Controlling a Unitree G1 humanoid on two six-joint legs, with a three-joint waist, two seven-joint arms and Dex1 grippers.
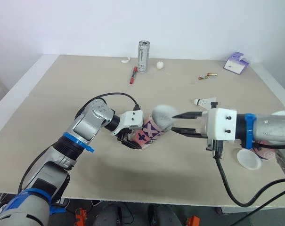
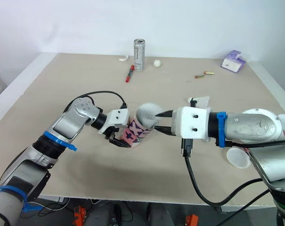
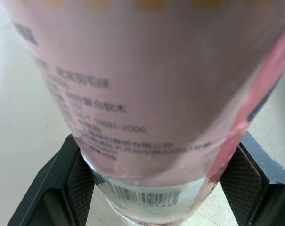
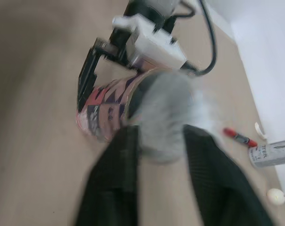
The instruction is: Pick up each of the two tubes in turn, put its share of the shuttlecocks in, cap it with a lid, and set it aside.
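- The pink patterned cardboard tube (image 1: 150,132) hung tilted just above the middle of the pale beige surface (image 1: 62,94). Its base end was pinched between the fingers (image 3: 74,183) of the left gripper (image 1: 132,139), and its open mouth faced the right gripper (image 1: 174,122).
- A white feathered shuttlecock (image 1: 163,115) sat at that mouth. The right gripper's fingers (image 4: 116,179) stood spread on either side of it, and we could not tell whether they touched the feathers.
- We judged the tube light and fairly stiff but thin-walled, so a hard squeeze might dent it. Its printed skin looked smooth enough to slip, so the low hold near the closed end seemed the soundest place.
- We took the shuttlecock to be almost weightless, with a fragile skirt. It seemed best held gently around the feathers or by its cork.
- The left wrist view added the black barcode label (image 3: 137,195) and showed both pads flat against the tube's wall.
- The right wrist view looked along the fingers and placed the shuttlecock between them.
- The eye views gave the wider layout: a second white shuttlecock (image 1: 206,101) lying beyond the right gripper, a round white lid (image 1: 249,159) beside the right arm, and a silver drink can (image 1: 143,56) and red marker pen (image 1: 133,74) close together at the far edge.
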